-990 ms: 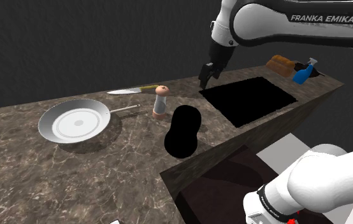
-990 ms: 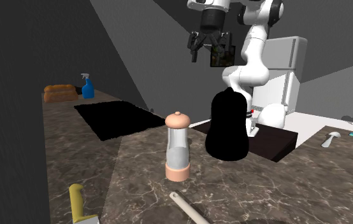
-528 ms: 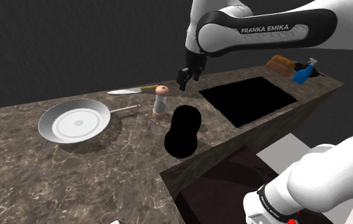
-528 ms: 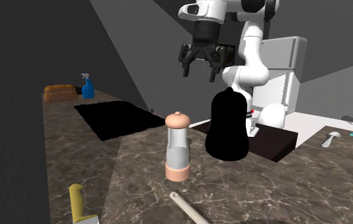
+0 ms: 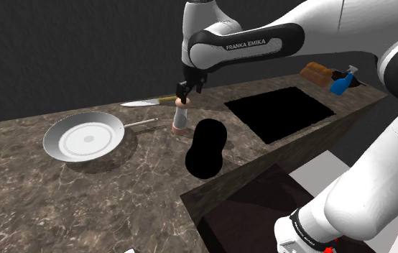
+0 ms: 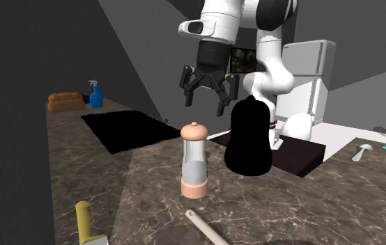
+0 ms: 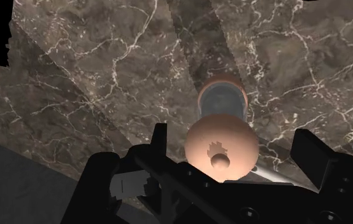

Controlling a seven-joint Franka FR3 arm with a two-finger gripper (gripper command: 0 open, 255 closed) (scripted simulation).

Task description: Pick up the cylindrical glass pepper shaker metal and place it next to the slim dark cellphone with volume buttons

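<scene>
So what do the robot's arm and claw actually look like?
The arm is white, built of rounded tubular links with dark joints. One dark band carries white FRANKA EMIKA lettering. The claw is all black, with two angular fingers.

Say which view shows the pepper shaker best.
The second exterior view: the pepper shaker stands close, whole, side-on. The shoulder view shows it small below the gripper; the wrist view, mainly its cap from above.
</scene>
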